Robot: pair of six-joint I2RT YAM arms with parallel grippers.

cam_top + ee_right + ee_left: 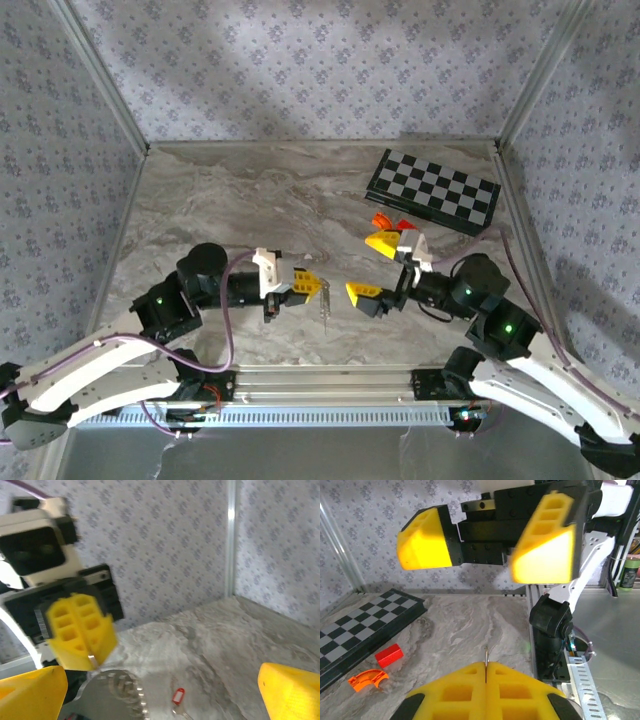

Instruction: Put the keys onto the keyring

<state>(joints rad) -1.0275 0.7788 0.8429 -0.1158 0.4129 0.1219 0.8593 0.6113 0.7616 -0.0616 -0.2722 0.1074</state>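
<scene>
Above the surface (250, 200), hold left tool (306, 284) pinching the keyring (120, 687) steady; lower spread right tool (368, 266) squarely around the keys (178, 696).

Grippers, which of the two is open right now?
The right gripper: its yellow fingers stand wide apart, while the left gripper has its fingers pressed together on the keyring.

We are looking at a left arm (100, 360) and a right arm (545, 375) wearing white shells over black joints, with green lights (157, 298) glowing on them. Purple cables (228, 325) are looping alongside. The left gripper (308, 283) and right gripper (375, 268) are showing yellow, wedge-shaped fingers (427, 542) pierced with square hollows.
</scene>
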